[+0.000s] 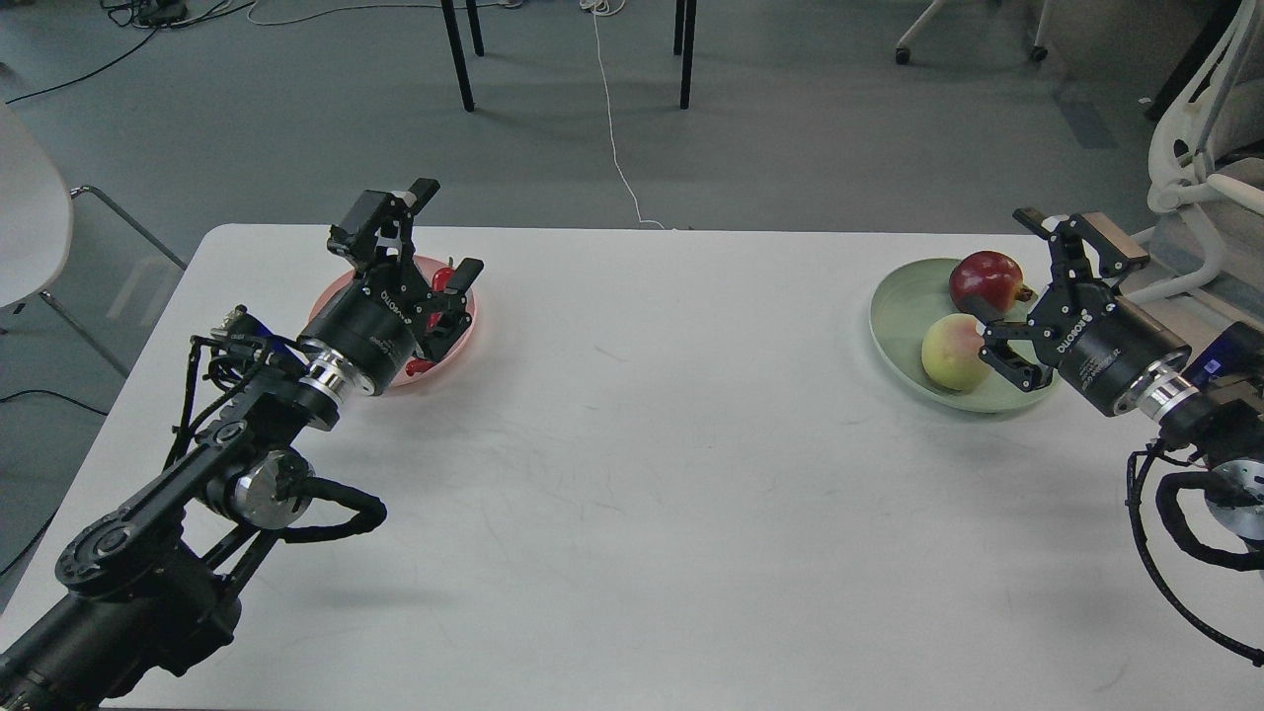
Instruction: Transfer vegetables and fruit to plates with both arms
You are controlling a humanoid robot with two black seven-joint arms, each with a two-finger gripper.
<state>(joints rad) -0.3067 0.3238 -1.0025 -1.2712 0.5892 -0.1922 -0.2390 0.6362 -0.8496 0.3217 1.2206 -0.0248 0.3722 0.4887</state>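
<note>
The pale pink plate (466, 321) sits at the far left of the white table. My left gripper (442, 232) is open and empty high over it and covers most of it. Only bits of the red chili pepper (441, 279) show on the plate between the fingers; the eggplant is hidden behind the gripper. The mint green plate (892, 321) at the far right holds the yellow-green peach (945, 357) in front and the dark red fruit (981, 278) behind. My right gripper (999, 265) is open and empty over the plate's right side, well above both fruits.
The white table (671, 474) spans the view. Black chair legs (459, 54) and a white cable (614, 128) are on the floor beyond the far edge. A white office chair (1200, 148) stands at the right and a white round tabletop (30, 207) at the left.
</note>
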